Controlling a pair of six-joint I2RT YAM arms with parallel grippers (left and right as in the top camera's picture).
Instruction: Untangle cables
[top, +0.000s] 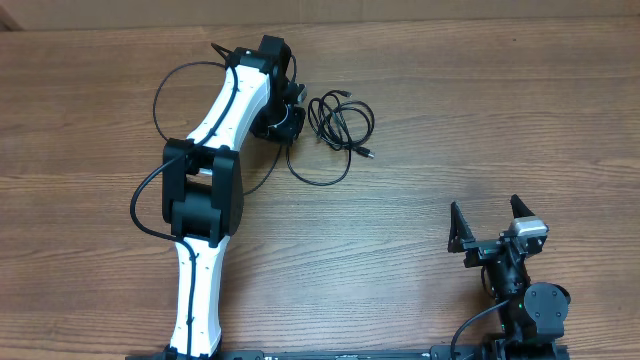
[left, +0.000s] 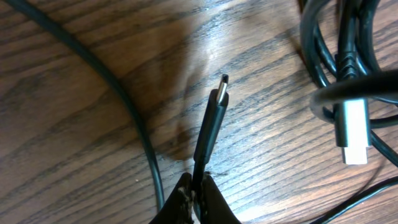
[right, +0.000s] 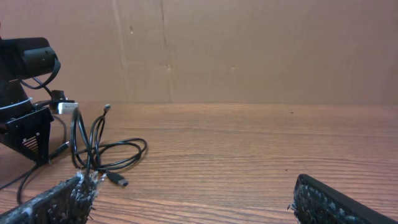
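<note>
Resting on wood-grain table (top: 450, 100) w/ cardboard wall (right: 249, 50) behind, cables (top: 340, 122); L tool (left: 196, 190) clamps one, R tool (top: 486, 205) apart

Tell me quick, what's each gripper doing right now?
Left gripper: closed on a cable, just behind its plug.
Right gripper: open, holding nothing.

The counter (top: 480, 110) is brown wood grain, evenly lit with a soft sheen. Behind its far edge stands a plain brown wall (right: 249, 50) with a vertical seam.
</note>
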